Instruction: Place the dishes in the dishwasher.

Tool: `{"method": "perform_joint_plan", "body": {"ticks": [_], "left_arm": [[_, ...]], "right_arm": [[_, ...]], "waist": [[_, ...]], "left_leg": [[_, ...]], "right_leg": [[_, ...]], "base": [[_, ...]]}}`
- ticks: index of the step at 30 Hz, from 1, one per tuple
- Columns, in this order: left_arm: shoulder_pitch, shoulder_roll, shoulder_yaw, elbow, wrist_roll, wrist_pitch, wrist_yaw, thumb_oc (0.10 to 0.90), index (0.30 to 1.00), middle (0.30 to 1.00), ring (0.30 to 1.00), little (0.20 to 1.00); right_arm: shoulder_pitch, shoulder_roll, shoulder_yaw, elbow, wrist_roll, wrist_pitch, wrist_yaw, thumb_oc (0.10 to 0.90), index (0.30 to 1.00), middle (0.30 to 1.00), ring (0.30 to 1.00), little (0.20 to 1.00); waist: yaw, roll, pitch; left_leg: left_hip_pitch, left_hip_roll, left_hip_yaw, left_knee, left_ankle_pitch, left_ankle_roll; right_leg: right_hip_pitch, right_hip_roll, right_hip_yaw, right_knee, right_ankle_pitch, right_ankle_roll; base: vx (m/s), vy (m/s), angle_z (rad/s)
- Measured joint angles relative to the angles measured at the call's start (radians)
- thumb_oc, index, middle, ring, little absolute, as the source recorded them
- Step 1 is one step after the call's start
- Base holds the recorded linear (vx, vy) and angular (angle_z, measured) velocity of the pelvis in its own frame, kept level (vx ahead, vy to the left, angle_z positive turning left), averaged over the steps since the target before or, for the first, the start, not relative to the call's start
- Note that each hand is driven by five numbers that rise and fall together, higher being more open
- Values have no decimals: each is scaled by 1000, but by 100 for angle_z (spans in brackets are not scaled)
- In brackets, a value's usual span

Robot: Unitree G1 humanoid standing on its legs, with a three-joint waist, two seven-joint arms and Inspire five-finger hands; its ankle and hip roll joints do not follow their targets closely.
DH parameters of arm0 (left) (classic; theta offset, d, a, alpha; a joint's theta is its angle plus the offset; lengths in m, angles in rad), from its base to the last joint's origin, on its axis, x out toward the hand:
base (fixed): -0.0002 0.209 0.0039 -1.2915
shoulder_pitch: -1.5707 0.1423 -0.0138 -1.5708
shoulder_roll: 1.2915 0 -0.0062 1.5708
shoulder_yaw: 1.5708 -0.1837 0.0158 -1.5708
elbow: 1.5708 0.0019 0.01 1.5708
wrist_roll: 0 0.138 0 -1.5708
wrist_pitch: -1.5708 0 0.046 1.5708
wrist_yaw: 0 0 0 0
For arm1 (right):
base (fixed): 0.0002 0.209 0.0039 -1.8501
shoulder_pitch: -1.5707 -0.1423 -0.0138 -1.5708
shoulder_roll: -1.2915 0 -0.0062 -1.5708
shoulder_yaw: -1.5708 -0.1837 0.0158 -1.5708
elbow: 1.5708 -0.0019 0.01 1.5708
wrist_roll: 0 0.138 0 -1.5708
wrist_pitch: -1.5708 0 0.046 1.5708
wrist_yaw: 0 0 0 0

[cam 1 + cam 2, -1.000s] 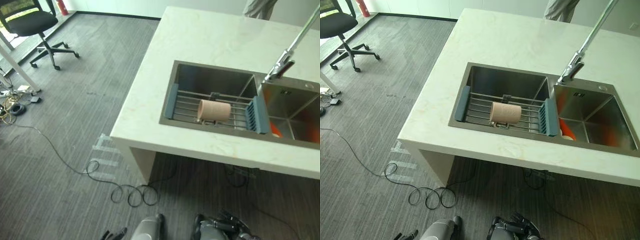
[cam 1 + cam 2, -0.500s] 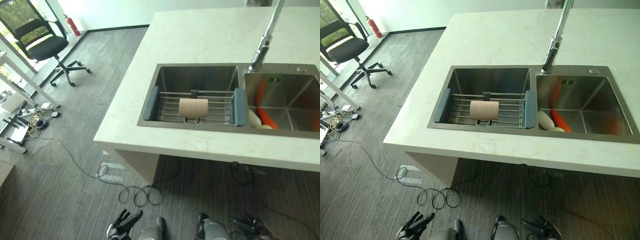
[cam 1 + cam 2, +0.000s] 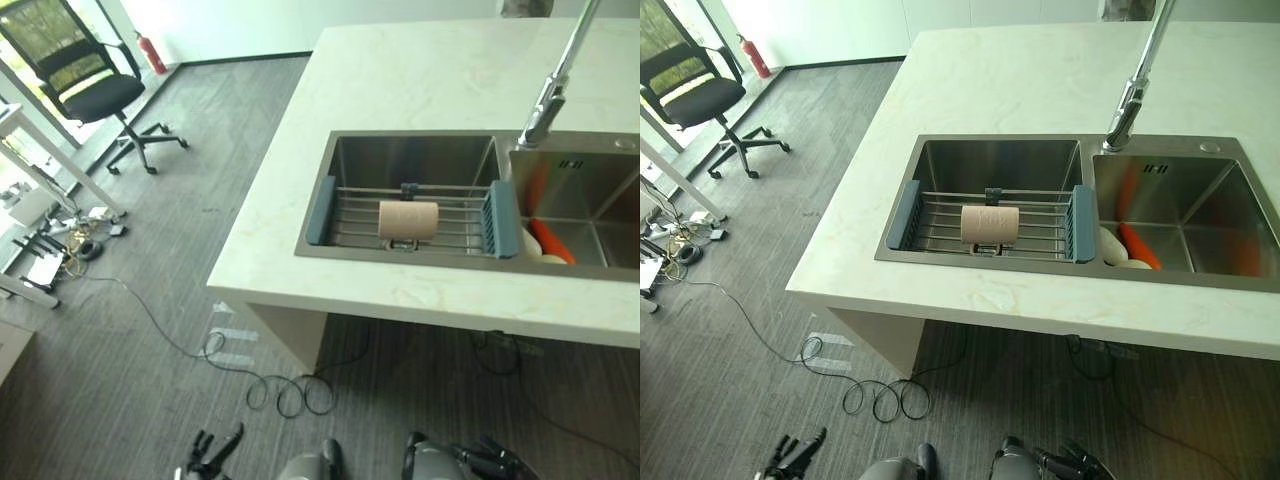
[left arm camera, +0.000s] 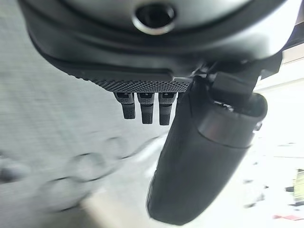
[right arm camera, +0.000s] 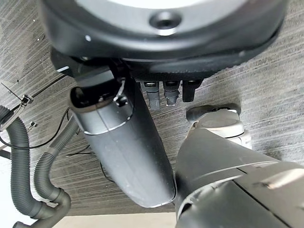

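Pale marble-look tabletop carries a stainless double-basin sink. Across the left basin sits a wire drying rack with blue-grey end pieces; a beige cylindrical cup lies on its side on the rack wires, likely left there to drain. In the right basin, an orange dish and a pale rounded dish lean against the dividing wall. Chrome tap stands behind the divider.

No dishwasher visible, so the task looks not yet begun: dishes untouched, both hands low and well apart from the sink, above grey carpet.

Left robot hand at the bottom of the head view, fingers spread and straight, holding nothing; its wrist view shows the left robot hand with fingers extended. Right robot hand at the bottom edge; the right wrist view gives the fingers straight and empty, and also grey corrugated hoses, which the head views miss.

Black office chair stands far left.
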Motion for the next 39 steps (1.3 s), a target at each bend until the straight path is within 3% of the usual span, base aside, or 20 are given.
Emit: {"method": "perform_joint_plan", "body": {"ticks": [1, 4, 8, 10, 11, 12, 13, 14, 15, 17, 19, 21, 23, 28, 33, 34, 39], "left_arm": [[-3, 21, 25, -19, 2, -38, 37, 800, 900, 900, 900, 900], [1, 77, 132, -109, 47, -61, 140, 800, 900, 900, 900, 900], [3, 259, 260, -205, 186, -110, 306, 800, 900, 900, 900, 900], [31, 405, 314, -269, 281, -118, 386, 800, 900, 900, 900, 900], [38, 596, 396, -331, 376, -144, 424, 800, 900, 900, 900, 900], [38, 700, 439, -351, 398, -149, 425, 800, 900, 900, 900, 900], [6, 796, 484, -420, 357, -139, 384, 800, 900, 900, 900, 900], [-55, 917, 516, -502, 298, -132, 323, 800, 900, 900, 900, 900], [-177, 1006, 482, -647, 197, -179, 191, 800, 900, 900, 900, 900], [-282, 1003, 391, -793, 158, -182, 91, 800, 900, 900, 900, 900], [-334, 1006, 239, -910, 173, -125, -10, 800, 900, 900, 900, 900], [-398, 1000, -8, -1024, 199, 14, -114, 800, 900, 900, 900, 900], [-425, 983, -116, -1042, 200, 103, -180, 800, 900, 900, 900, 900], [-506, 948, -182, -1017, 211, 196, -238, 800, 900, 900, 900, 900], [-621, 905, -326, -1002, 281, 300, -295, 800, 900, 900, 900, 900], [-657, 874, -389, -996, 296, 345, -324, 800, 900, 900, 900, 900], [-728, 799, -528, -955, 403, 466, -371, 800, 900, 900, 900, 900]], "right_arm": [[0, -9, -3, 0, -3, 2, 1, 800, 900, 900, 900, 900], [14, -28, -5, 1, -12, 4, 1, 800, 900, 900, 900, 900], [36, -39, -2, 0, -12, 5, -1, 800, 900, 900, 900, 900], [47, -40, -1, 0, -11, 6, -6, 800, 900, 900, 900, 900], [70, -39, 22, -9, -11, 12, -19, 800, 900, 900, 900, 900], [76, -39, 36, -9, -11, 17, -19, 800, 900, 900, 900, 900], [91, -38, 60, -20, -10, 25, -32, 800, 900, 900, 900, 900], [98, -28, 87, -28, -11, 38, -38, 800, 900, 900, 900, 900], [99, -16, 85, -28, -9, 38, -45, 800, 900, 900, 900, 900], [92, -31, 88, -29, 4, 46, -53, 800, 900, 900, 900, 900], [80, -33, 87, -29, 9, 68, -78, 800, 900, 900, 900, 900], [57, -26, 85, -30, 11, 83, -89, 800, 900, 900, 900, 900], [46, -12, 64, -29, 11, 92, -97, 800, 900, 900, 900, 900], [56, -5, 52, -21, 8, 106, -129, 800, 900, 900, 900, 900], [63, -5, 44, 10, 7, 110, -154, 800, 900, 900, 900, 900], [51, 4, 44, 7, 7, 110, -153, 800, 900, 900, 900, 900], [22, 19, 55, -42, 10, 95, -153, 800, 900, 900, 900, 900]], "waist": [[0, 9, -6], [-2, 22, -14], [0, 26, -17], [1, 21, -17], [17, 20, -24], [19, 13, -30], [25, 24, -34], [29, -7, -51], [22, -7, -76], [4, 20, -87], [-8, 26, -90], [-45, 36, -95], [-77, 30, -89], [-92, 16, -49], [-94, 11, -29], [-97, 13, -13], [-137, 23, 42]], "left_leg": [[-2, 0, 2, 0, 0, 0], [4, 1, 8, -1, -1, 2], [12, 4, 12, -1, -1, 0], [12, 5, 17, 0, -3, -1], [13, 5, 22, 3, -9, -1], [12, 5, 23, 2, -9, -2], [13, 10, 29, 5, -5, -9], [13, 7, 26, 11, -9, -12], [17, 9, 29, 12, -11, -13], [22, 10, 39, 10, -12, -12], [31, 18, 56, 7, -14, -17], [33, 35, 71, 9, -16, -28], [32, 46, 89, 3, -10, -37], [37, 57, 106, 0, -8, -42], [33, 55, 121, -1, -10, -38], [34, 53, 135, -1, -13, -33], [30, 47, 162, -2, -13, -27]], "right_leg": [[-6, -1, 3, 4, -3, -2], [-9, -2, 7, 16, -12, -8], [-11, 0, 9, 19, -15, -12], [-13, 2, 12, 19, -15, -12], [-20, 1, 16, 17, -15, -11], [-20, 1, 16, 17, -15, -11], [-19, -1, 13, 21, -18, -5], [-19, -1, 15, 31, -22, 1], [-10, 1, 17, 28, -20, 4], [-9, 5, 26, 20, -15, 5], [-8, 19, 44, 13, -9, 2], [-23, 41, 64, 11, -5, 0], [-40, 57, 80, 10, 2, -8], [-41, 75, 97, -3, 15, -13], [-41, 78, 109, -30, 36, -8], [-41, 78, 118, -44, 48, -4], [-57, 78, 146, -52, 65, 0]], "base": [[39, 35, -6], [39, 7, -5], [29, 0, -3], [28, -11, -8], [79, -60, -7], [60, -78, -3], [77, -106, 4], [48, -119, -1], [44, -124, -6], [34, -96, -16], [22, -74, -33], [18, -91, -41], [25, -62, -32], [-19, -36, -14], [-19, -27, -10], [-48, -24, -16], [-60, 12, -16]]}}
